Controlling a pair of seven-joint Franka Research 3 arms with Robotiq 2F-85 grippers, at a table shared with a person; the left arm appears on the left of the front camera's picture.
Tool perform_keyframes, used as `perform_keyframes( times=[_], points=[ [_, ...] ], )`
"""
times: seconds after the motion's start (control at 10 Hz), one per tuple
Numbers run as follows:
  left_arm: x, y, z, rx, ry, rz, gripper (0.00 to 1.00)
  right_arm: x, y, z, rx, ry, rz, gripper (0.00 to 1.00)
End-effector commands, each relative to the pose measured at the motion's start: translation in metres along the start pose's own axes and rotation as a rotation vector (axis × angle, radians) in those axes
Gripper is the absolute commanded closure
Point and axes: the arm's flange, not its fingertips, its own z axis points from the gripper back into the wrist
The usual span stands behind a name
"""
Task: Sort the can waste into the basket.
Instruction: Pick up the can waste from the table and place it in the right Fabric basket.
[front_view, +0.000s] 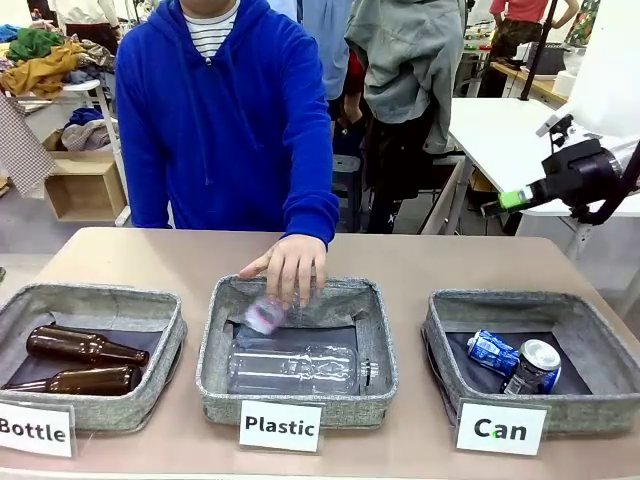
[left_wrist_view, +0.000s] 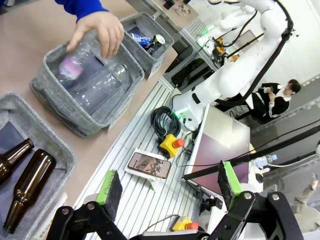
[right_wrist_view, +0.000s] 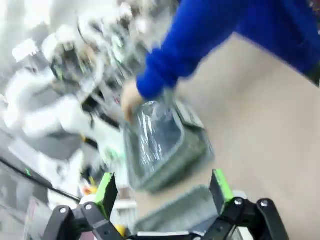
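Baskets come first as you look across the table (front_view: 420, 255): three grey fabric ones in a row, and the basket (front_view: 600, 345) carded "Can" sits on the robot's right. Both cans already lie inside it, touching each other, so you may judge the sorting close to done. Next door, the person's hand (front_view: 290, 268) lowers a clear plastic bottle (front_view: 262, 314) into the "Plastic" basket (front_view: 215, 345), onto another bottle (front_view: 295, 370) lying there; two brown glass bottles (front_view: 85, 347) rest in the "Bottle" basket (front_view: 165, 345). Your right gripper (right_wrist_view: 162, 187) has its green pads spread wide with nothing between them, and it hangs high, off the table's right side. Your left gripper (left_wrist_view: 170, 187) is likewise spread and empty, out over the bench beside the table. Should you need to shift the black can (front_view: 533, 368), expect it to be light, thin-walled and easily crushed further, with a slick painted skin; take it across the middle of the body, gently. The blue can (front_view: 491, 351) is dented and lies on its side, so clamp across its width.
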Motion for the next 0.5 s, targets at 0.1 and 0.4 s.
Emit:
perform_keyframes(
  times=[0.1, 0.4],
  points=[
    [-0.001, -0.002, 0.001, -0.006, 0.001, 0.008, 0.0, 0.015, -0.005, -0.005, 0.0, -0.087, -0.015, 0.0],
    [-0.001, -0.002, 0.001, -0.006, 0.001, 0.008, 0.0, 0.001, -0.007, 0.003, 0.015, -0.081, -0.038, 0.0]
  ],
)
